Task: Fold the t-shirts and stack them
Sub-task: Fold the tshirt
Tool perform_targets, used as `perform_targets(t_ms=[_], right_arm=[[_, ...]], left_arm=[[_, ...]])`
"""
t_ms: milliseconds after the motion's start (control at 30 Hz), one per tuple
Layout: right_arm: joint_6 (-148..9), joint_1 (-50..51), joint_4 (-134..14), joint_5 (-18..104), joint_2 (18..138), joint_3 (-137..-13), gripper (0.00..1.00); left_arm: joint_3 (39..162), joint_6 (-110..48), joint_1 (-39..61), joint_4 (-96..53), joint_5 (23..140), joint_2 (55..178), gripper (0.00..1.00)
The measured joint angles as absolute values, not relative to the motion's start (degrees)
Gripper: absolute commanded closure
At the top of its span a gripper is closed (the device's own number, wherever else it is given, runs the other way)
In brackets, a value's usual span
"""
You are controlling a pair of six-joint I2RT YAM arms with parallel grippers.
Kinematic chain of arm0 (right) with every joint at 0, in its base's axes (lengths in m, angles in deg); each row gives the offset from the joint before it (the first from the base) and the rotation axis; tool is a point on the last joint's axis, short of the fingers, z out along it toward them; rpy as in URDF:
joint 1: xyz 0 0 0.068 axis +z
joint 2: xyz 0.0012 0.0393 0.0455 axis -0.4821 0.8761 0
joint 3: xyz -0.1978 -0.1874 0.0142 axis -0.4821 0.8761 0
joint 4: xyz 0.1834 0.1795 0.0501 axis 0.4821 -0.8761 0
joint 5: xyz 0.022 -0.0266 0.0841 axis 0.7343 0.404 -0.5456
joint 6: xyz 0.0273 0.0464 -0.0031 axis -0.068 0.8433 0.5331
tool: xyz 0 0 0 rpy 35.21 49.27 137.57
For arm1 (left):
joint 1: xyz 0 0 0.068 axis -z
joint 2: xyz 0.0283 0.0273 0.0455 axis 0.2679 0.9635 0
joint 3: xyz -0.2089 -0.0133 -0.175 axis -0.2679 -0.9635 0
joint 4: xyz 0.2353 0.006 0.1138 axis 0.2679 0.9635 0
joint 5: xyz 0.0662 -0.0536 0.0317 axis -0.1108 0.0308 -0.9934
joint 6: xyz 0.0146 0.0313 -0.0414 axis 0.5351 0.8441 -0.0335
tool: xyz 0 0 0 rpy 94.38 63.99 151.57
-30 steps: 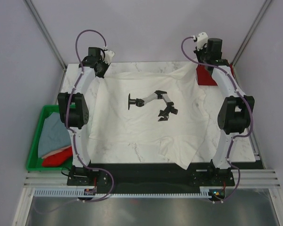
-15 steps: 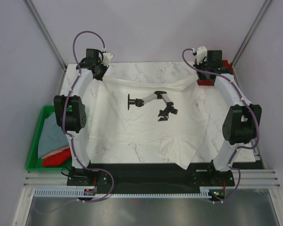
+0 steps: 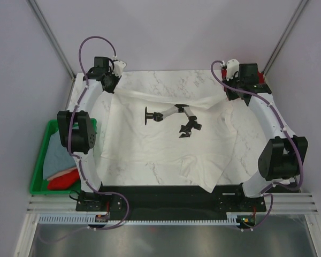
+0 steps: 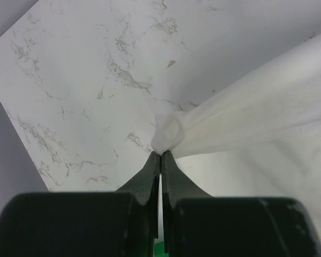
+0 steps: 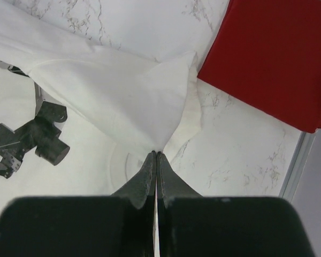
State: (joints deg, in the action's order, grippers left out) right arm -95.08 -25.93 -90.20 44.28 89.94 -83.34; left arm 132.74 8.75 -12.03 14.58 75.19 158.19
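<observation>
left fingers (image 4: pixel 150 174) clamp white t-shirt (image 3: pixel 150 144) corner | right fingers (image 5: pixel 145 174) clamp its other far corner

Matt cloth t-shirt (image 3: pixel 150 144) (smooth marbled tabletop (image 3: pixel 166 80))

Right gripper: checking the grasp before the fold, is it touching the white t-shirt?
Touching. The right wrist view shows the right gripper shut on a pinched corner of the white t-shirt, the cloth fanning out from its fingertips.

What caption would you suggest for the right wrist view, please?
Right hand pinching a corner of the white t-shirt, with the folded dark red t-shirt lying on the table.
</observation>
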Motion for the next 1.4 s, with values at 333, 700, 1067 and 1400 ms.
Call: perform_targets(t_ms=[333, 700, 1067, 1400], right_arm=[[-92.0, -25.6, -93.6, 42.6, 83.8, -76.6, 1.0], [-90.5, -25.6, -95.0, 42.1, 81.0, -70.3, 1.0], [-89.9, -25.6, -96.6, 40.0, 79.0, -67.8, 1.0], [-89.7, -25.5, -101.8, 35.8, 73.8, -61.9, 0.71]], left_arm=[[128.0, 8.7, -12.2, 14.5, 75.2, 154.4, 0.98], [124.3, 8.7, -12.5, 14.6, 75.2, 152.8, 0.98], [121.2, 8.7, -12.6, 14.8, 75.2, 151.2, 0.98], [110.9, 7.6, -13.4, 16.7, 75.5, 145.4, 0.62]])
